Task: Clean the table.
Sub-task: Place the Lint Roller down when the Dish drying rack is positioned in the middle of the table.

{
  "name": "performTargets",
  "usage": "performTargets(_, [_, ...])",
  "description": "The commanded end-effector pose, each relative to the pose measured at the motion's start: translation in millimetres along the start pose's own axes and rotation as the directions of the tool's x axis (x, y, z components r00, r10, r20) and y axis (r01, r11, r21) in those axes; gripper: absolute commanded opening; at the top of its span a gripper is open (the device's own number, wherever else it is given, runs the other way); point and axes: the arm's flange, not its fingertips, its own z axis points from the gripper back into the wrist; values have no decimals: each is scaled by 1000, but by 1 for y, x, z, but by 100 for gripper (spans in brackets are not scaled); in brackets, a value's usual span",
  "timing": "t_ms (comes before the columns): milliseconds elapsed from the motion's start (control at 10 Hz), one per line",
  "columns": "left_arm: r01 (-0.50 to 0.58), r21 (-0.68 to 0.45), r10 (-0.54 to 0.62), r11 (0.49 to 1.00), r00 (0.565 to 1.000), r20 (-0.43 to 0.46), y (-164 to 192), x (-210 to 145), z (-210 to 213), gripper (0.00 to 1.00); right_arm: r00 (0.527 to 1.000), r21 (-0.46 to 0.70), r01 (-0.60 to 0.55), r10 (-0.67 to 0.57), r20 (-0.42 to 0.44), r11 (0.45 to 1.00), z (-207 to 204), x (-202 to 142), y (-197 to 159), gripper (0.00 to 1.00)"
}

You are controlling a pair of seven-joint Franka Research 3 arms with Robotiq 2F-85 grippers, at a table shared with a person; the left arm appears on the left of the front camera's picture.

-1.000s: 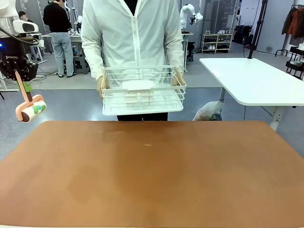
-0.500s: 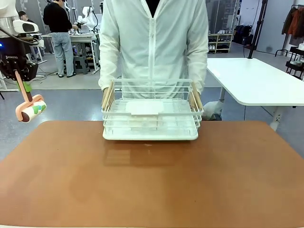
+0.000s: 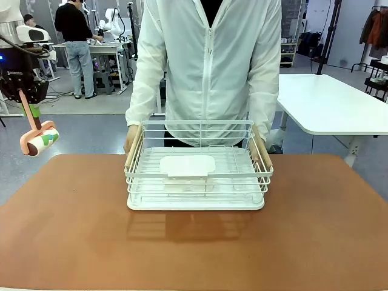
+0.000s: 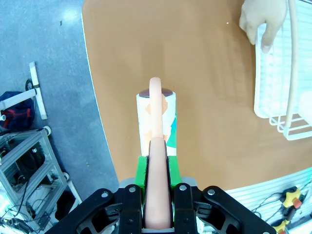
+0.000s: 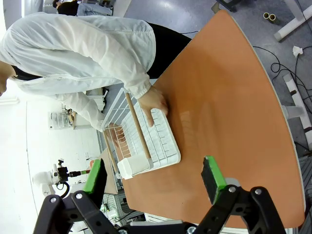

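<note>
The table has a reddish-brown top. My left gripper hangs off its far left corner, shut on the pink handle of a lint roller. In the left wrist view the roller points out over the tabletop from my left gripper. A person holds a white wire rack by both ends as it rests on the far middle of the table. In the right wrist view my right gripper is open high above the table, with nothing between its fingers.
A white flat lid lies inside the rack. The person's hands grip its wooden side bars. A white-topped table stands at the back right. Another person stands at a workbench far back left.
The person has stepped up and brought the wire rack down from chest height onto the table, nearer to me. My left arm and the roller have not moved.
</note>
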Motion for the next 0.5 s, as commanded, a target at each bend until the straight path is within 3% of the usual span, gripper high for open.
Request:
performTargets(0, [12,0,-12,1000,1000,-11,4,1,6,21,1000,18,-19,19,4,1000,1,1,1,100])
performTargets(400, [12,0,-12,1000,1000,-11,4,1,6,21,1000,18,-19,19,4,1000,1,1,1,100])
